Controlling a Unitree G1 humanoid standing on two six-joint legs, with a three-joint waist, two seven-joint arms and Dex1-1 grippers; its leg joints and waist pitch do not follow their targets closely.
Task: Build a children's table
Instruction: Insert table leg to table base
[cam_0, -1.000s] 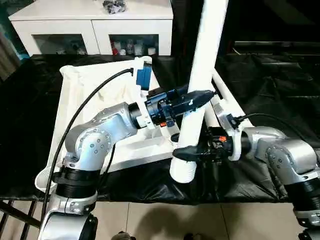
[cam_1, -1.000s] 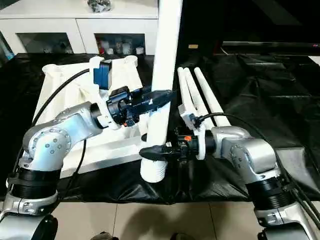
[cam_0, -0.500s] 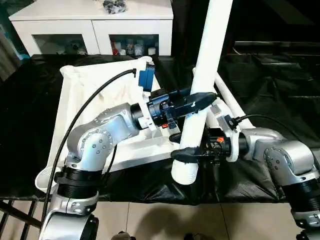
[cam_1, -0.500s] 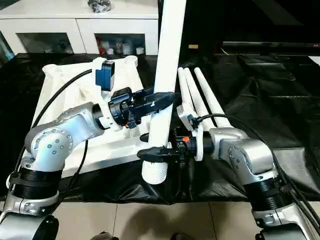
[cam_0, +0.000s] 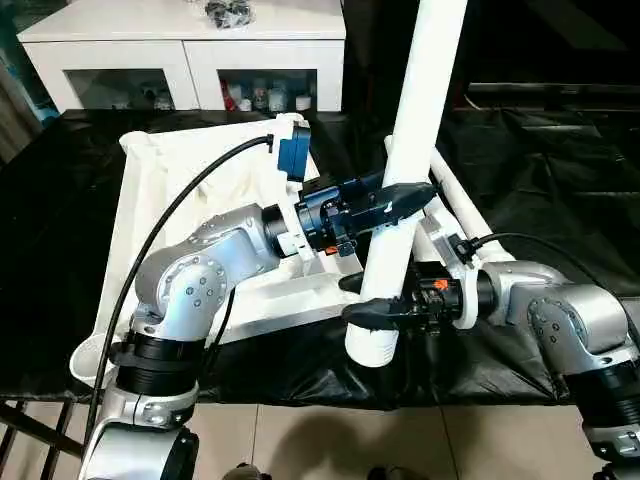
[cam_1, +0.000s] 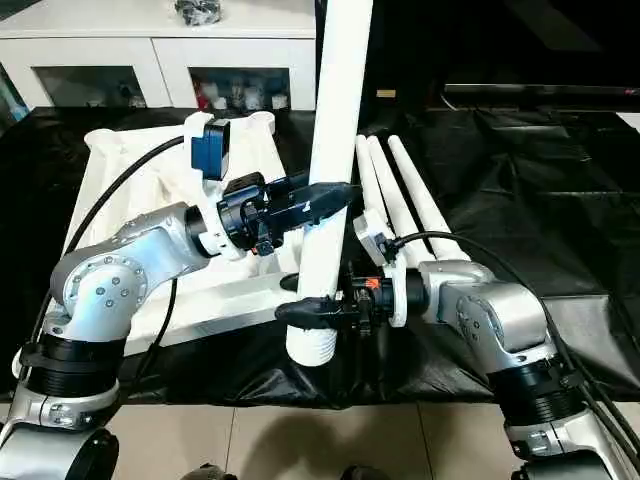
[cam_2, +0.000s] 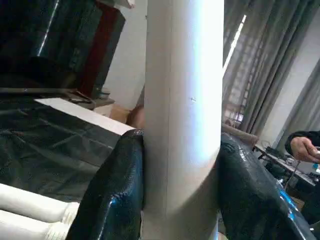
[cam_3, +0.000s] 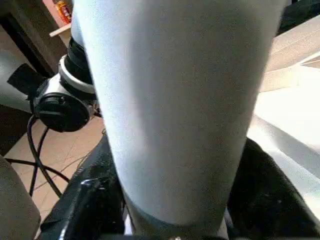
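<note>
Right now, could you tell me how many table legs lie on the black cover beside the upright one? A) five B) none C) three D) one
C: three white table legs lie side by side on the black cover, right of the upright leg.

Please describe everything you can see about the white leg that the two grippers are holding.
The leg is a long white tube, plastic by its look, smooth, with a ribbed end at the bottom. It stands nearly upright, leaning slightly, its top out of the picture. The left gripper clamps it mid-length; the right gripper grips it just above the ribbed end. That end hangs near the tabletop's front edge, in no socket.
</note>
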